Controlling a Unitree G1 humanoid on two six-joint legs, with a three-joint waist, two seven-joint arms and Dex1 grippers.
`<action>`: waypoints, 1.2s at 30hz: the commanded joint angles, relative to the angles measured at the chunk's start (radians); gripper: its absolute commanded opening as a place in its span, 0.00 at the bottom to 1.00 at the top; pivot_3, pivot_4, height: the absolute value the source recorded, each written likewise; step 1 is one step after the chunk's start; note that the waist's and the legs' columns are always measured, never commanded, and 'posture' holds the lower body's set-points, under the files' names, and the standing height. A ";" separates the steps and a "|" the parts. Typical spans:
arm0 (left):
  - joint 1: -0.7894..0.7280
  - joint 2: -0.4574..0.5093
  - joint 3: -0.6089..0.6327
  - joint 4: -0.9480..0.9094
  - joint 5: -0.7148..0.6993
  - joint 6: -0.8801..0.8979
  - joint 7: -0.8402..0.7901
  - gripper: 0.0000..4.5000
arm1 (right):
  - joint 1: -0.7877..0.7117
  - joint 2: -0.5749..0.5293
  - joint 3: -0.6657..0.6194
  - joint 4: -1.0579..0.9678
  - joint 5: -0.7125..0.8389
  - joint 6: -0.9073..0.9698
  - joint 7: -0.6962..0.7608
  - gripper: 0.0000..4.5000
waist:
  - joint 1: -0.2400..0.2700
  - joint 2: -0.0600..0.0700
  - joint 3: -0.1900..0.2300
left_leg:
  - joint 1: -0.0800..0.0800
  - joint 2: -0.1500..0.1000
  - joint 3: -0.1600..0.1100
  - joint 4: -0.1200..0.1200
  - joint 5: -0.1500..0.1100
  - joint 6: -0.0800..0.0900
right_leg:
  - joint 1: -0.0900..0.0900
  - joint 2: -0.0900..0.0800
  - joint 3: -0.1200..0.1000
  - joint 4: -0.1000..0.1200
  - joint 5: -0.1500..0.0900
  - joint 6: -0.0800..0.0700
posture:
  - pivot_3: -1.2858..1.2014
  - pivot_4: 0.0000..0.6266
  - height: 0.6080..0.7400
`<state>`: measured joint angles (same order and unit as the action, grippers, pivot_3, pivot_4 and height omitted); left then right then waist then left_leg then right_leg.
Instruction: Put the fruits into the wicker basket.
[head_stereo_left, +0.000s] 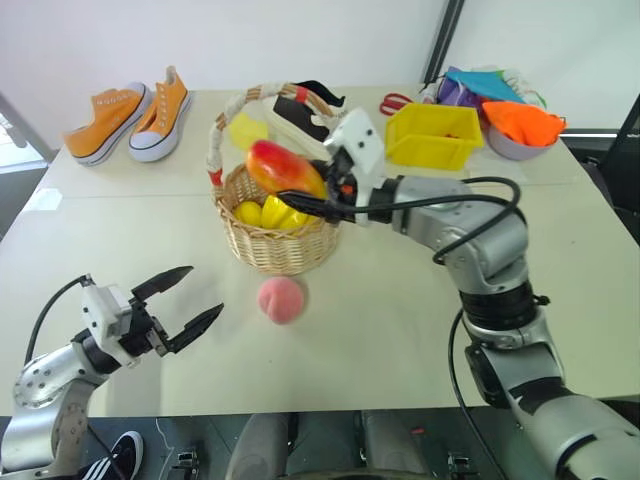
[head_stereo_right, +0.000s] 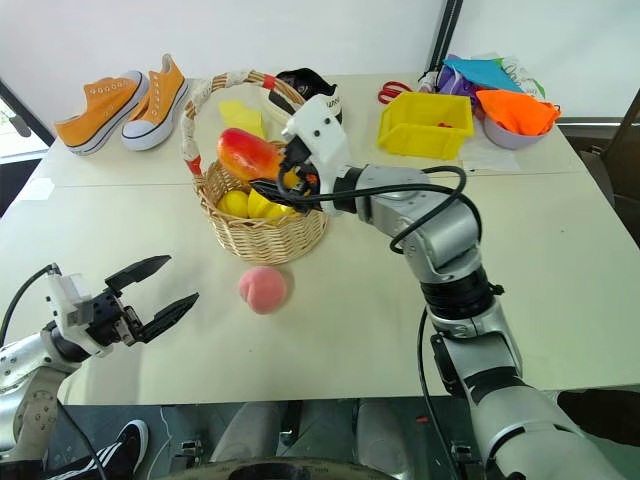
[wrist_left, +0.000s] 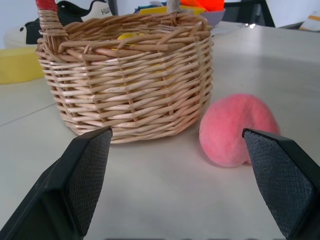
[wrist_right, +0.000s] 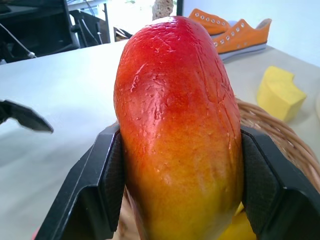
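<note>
Left eye view gave us the whole table: our right gripper (head_stereo_left: 318, 192) had its fingers closed on the mango (head_stereo_left: 283, 167) and held it over the rim of the wicker basket (head_stereo_left: 281, 243), which already held some yellow fruits (head_stereo_left: 266, 212). The peach (head_stereo_left: 281, 299) lay on the table (head_stereo_left: 420, 330) just in front of the basket, apart from it. Our left gripper (head_stereo_left: 186, 303) hung beside the peach, its fingers spread wide and holding nothing.

Right eye view showed us the same layout, with the mango above the near part of the basket's mouth, under the arched handle (head_stereo_right: 215, 85).

Left wrist view looked between two wide-open fingers (wrist_left: 85, 175) at the peach, near the basket wall and not yet between the pads.

Right wrist view showed us both pads (wrist_right: 107, 185) pressed against the mango's sides, the basket rim below it.

We judged the step in hand to be dropping the mango in. The next move called for lowering it past the handle and letting go; after that the peach remained for the left gripper.
</note>
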<state>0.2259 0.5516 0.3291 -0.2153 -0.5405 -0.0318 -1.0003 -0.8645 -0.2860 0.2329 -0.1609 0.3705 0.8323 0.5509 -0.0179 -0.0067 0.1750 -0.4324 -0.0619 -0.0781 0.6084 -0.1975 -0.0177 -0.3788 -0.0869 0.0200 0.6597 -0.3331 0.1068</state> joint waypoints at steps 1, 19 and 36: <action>-0.003 -0.004 -0.004 -0.021 0.012 -0.020 0.017 1.00 | -0.020 0.021 -0.013 0.011 -0.026 -0.057 -0.009 0.78 | 0.000 0.000 0.000 | 0.000 0.000 0.000 0.000 0.000 0.000 | 0.000 0.000 0.000 0.000 0.000 0.000 | 0.52 0.24 1.00; -0.101 0.048 -0.150 -0.181 -0.034 0.173 0.027 1.00 | 0.513 -0.435 -0.424 -0.336 0.288 -0.165 0.496 0.99 | 0.010 0.000 0.000 | -0.001 0.000 0.000 0.001 0.000 0.001 | 0.007 -0.001 -0.001 -0.003 0.000 0.000 | 0.52 0.24 1.00; -0.202 0.042 -0.310 -0.083 0.125 0.188 0.044 1.00 | 0.758 -0.573 -0.481 -0.373 0.256 -0.297 0.543 0.99 | 0.013 0.001 0.001 | 0.000 0.003 0.001 0.002 0.000 0.001 | 0.007 0.002 -0.001 -0.003 0.000 -0.001 | 0.52 0.24 1.00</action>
<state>0.0257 0.5891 0.0151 -0.2828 -0.4219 0.1702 -0.9573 -0.1101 -0.8452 -0.2315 -0.5057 0.6132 0.5538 1.0853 -0.0046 -0.0059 0.1760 -0.4331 -0.0592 -0.0775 0.6106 -0.1977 -0.0170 -0.3719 -0.0851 0.0192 0.6572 -0.3335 0.1062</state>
